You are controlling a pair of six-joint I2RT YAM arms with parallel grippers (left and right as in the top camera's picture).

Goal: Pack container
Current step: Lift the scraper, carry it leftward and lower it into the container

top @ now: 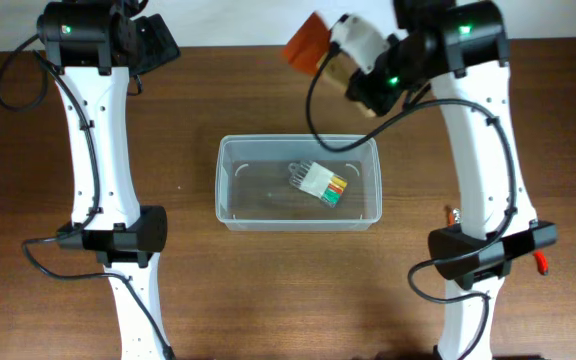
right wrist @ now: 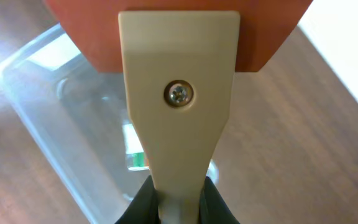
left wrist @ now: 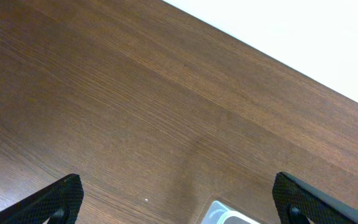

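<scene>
Right wrist view puts the right gripper (right wrist: 178, 208) at the bottom centre of the frame. Its two dark fingers (right wrist: 137, 205) are pressed tight on the narrow end of a beige handle, so it is closed on a scraper (right wrist: 178, 124). The handle gets wider toward the top, has one screw in its middle, and ends in an orange blade (right wrist: 272, 31) that fills the top of the frame. Behind the scraper, in the left half of the frame, is the container (right wrist: 36, 93) of clear plastic. A small white and green item (right wrist: 135, 152) lies inside it, partly hidden by the handle.

From overhead, this gripper is in the upper right of the frame. It holds the scraper above the table (top: 268, 290), with the blade pointing to the upper left, beyond the upper edge of the container. The container stands on the brown wood in the centre of the frame. The small item is right of its middle and also shows yellow, red and a metal ring.

Overhead, the left gripper (top: 153, 45) is in the upper left, well apart from the container. In the left wrist view its dark fingertips (left wrist: 61, 199) sit at the two lower corners, wide apart, with nothing between them. One rounded corner of the container shows at the bottom edge.
</scene>
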